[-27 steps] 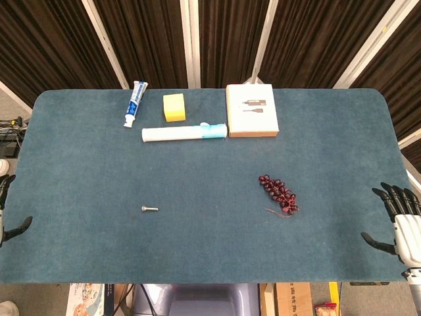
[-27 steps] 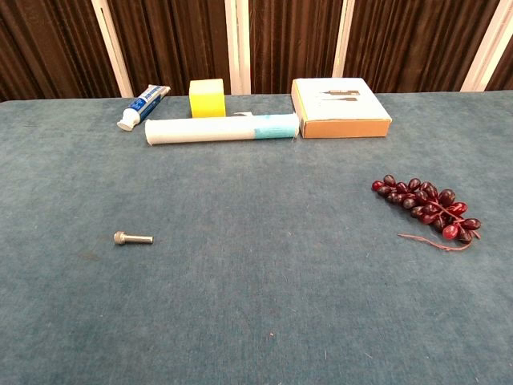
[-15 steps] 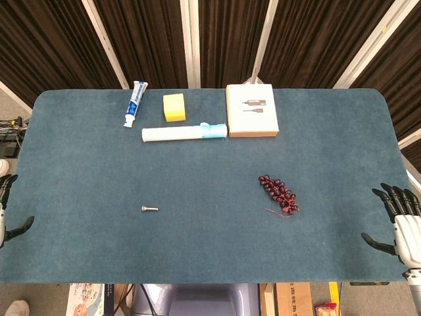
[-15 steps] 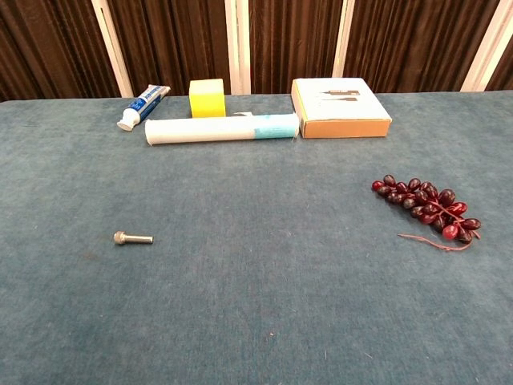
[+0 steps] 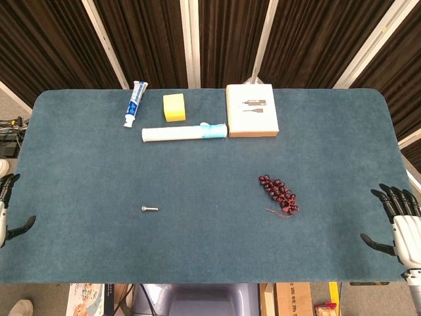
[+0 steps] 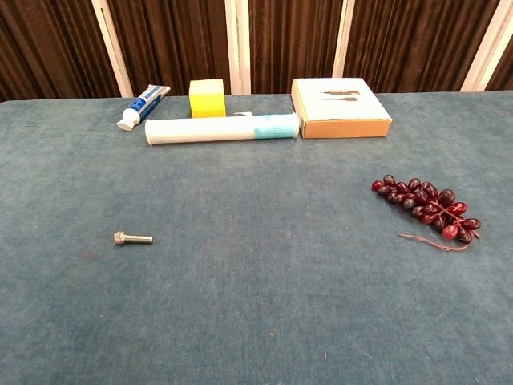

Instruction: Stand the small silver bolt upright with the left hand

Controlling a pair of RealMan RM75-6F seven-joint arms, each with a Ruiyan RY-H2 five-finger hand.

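Left hand [image 5: 8, 210] half cut off at frame edge, fingers apart, empty; bolt [image 5: 149, 209] flat.

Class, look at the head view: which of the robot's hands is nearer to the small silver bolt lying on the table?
The left hand. It sits at the table's left edge, on the small silver bolt's side; the right hand is at the far right edge, beyond the grapes.
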